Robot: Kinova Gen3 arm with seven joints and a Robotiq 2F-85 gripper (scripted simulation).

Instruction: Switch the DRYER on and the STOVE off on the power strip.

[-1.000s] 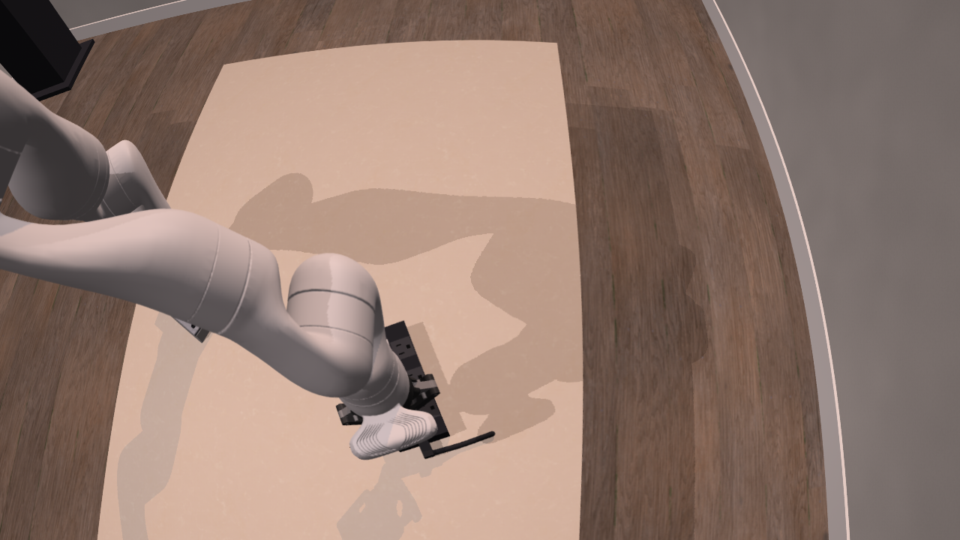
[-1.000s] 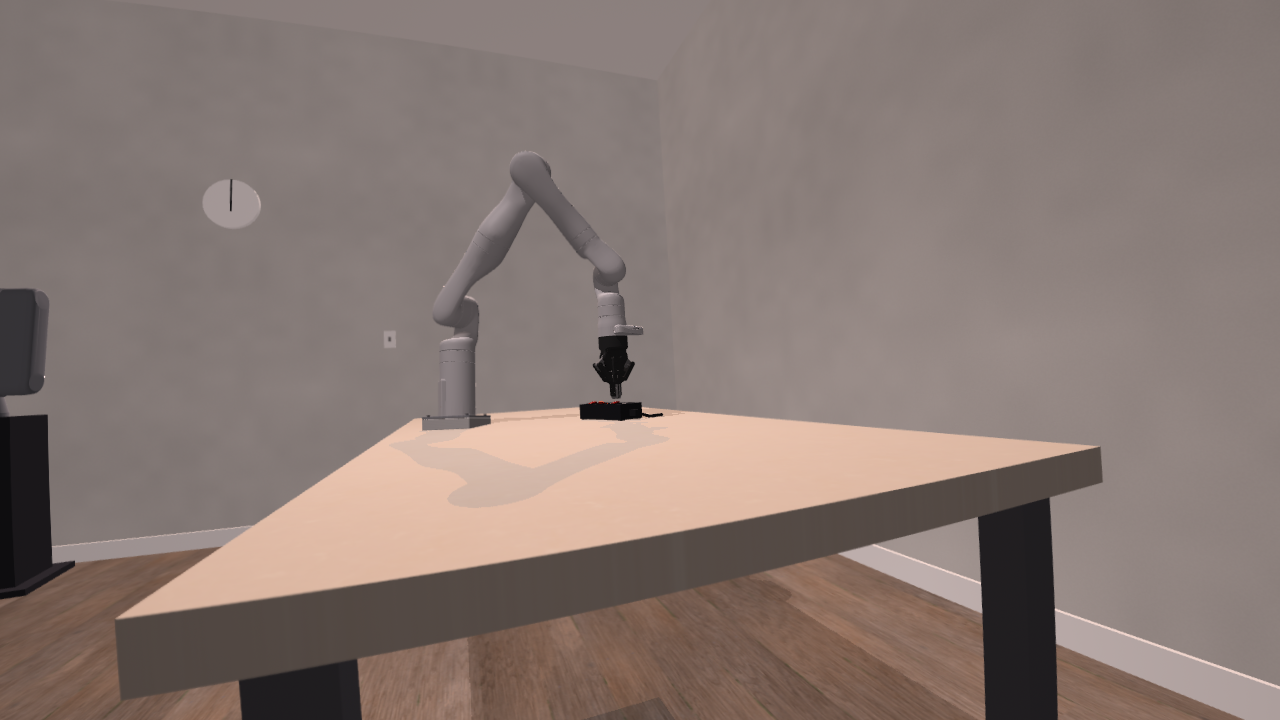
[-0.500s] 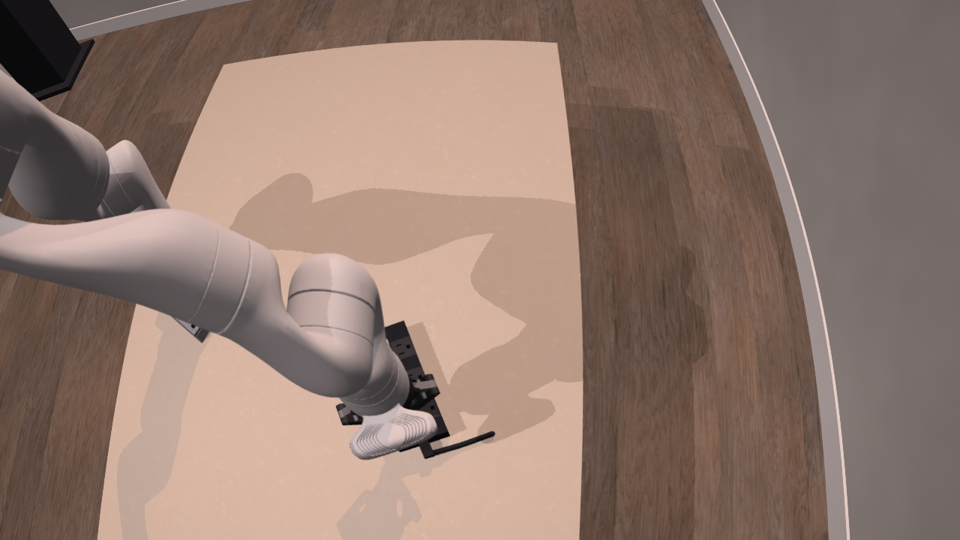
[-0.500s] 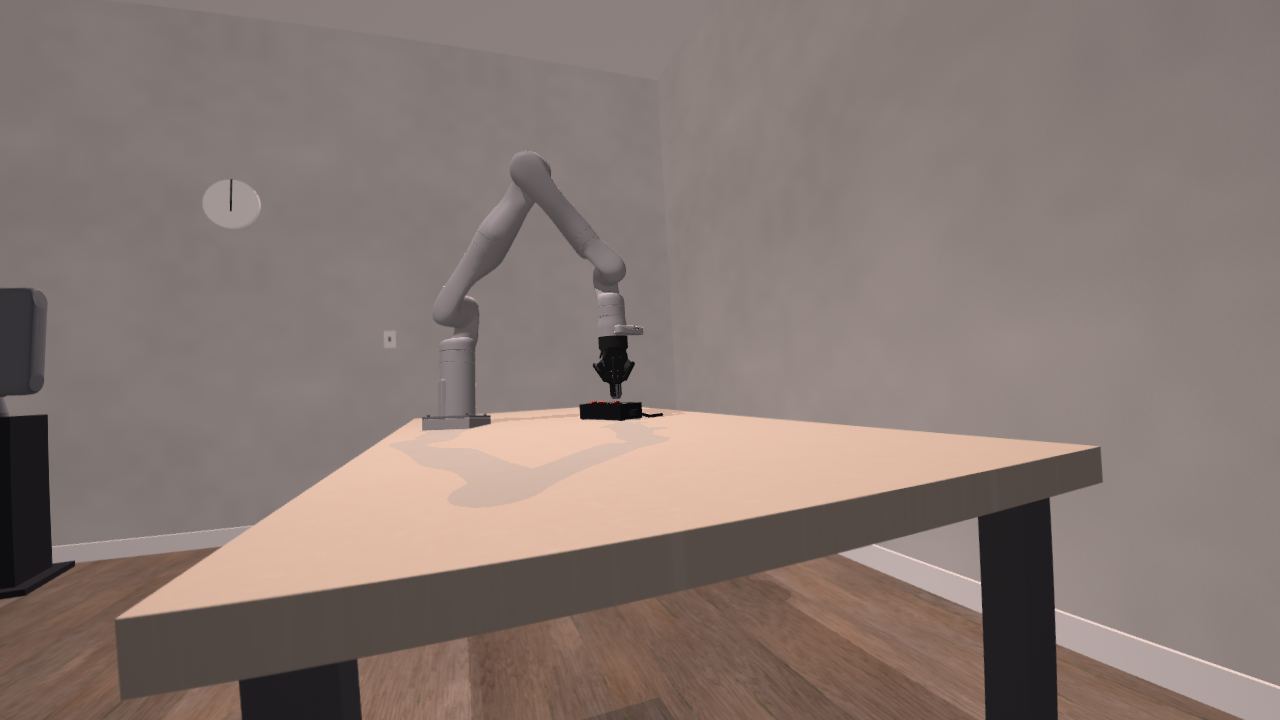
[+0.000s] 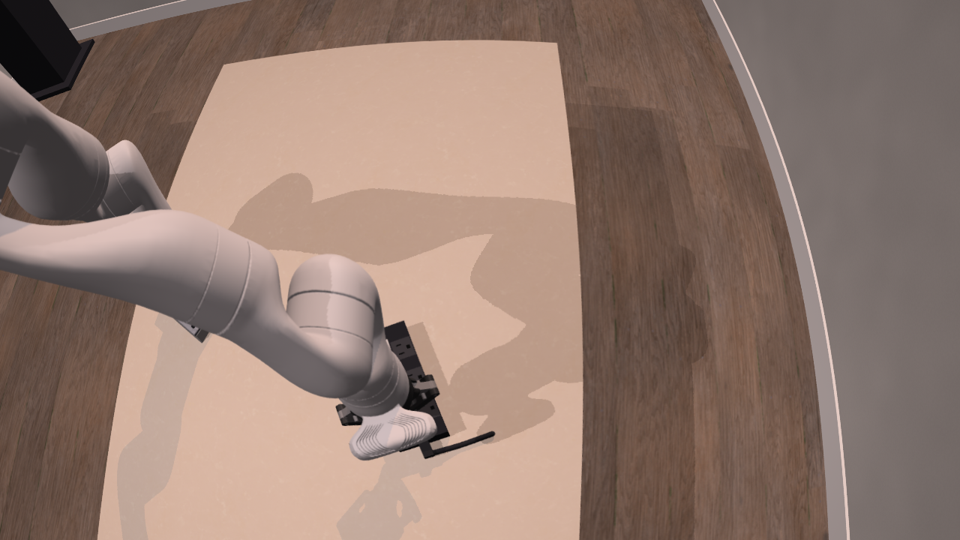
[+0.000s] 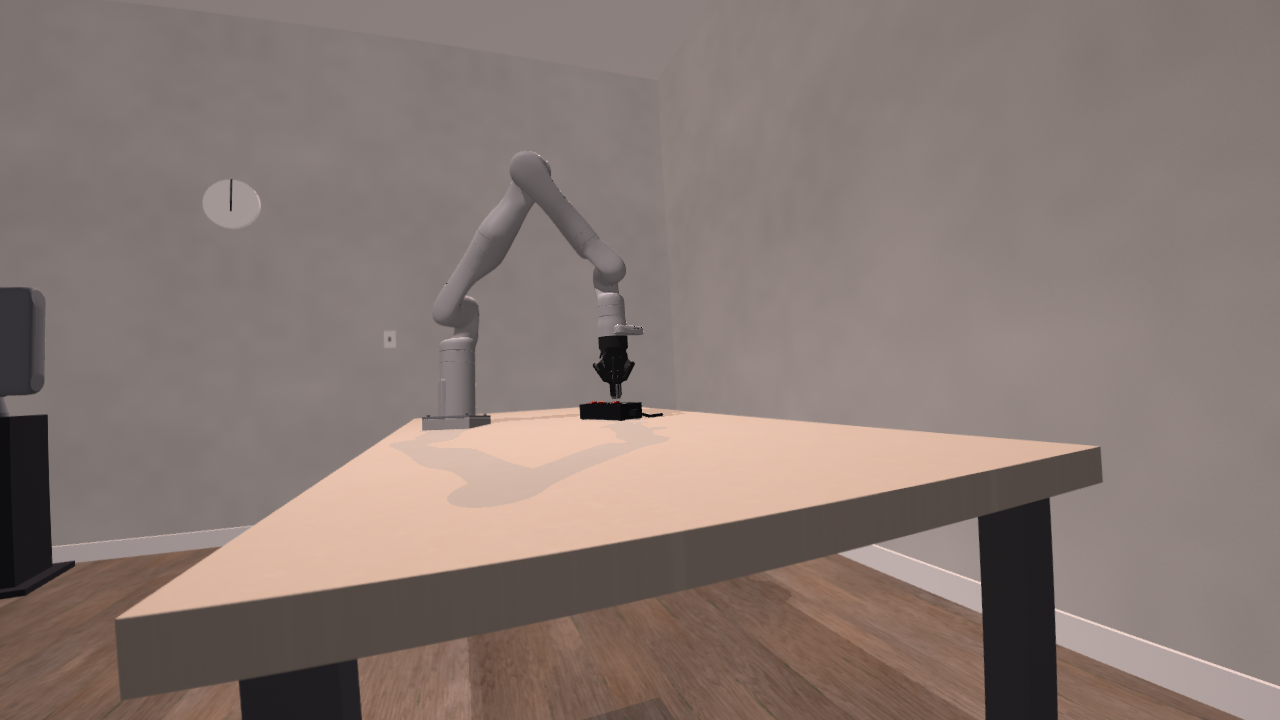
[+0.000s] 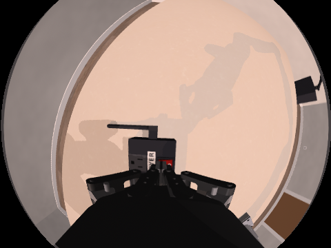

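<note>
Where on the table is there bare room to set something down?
Bare: the table stretch beyond the power strip toward the far edge, and the strip between it and the right edge. Crowded: around the shut gripper, above the strip, and its cord.

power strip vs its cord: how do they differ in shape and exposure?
The strip is a blocky slab; the cord is a thin straight stub off one end. The shut hand hangs right over the strip and hides part of it from above; the cord lies fully exposed. Both are black and lie flat on the table.
</note>
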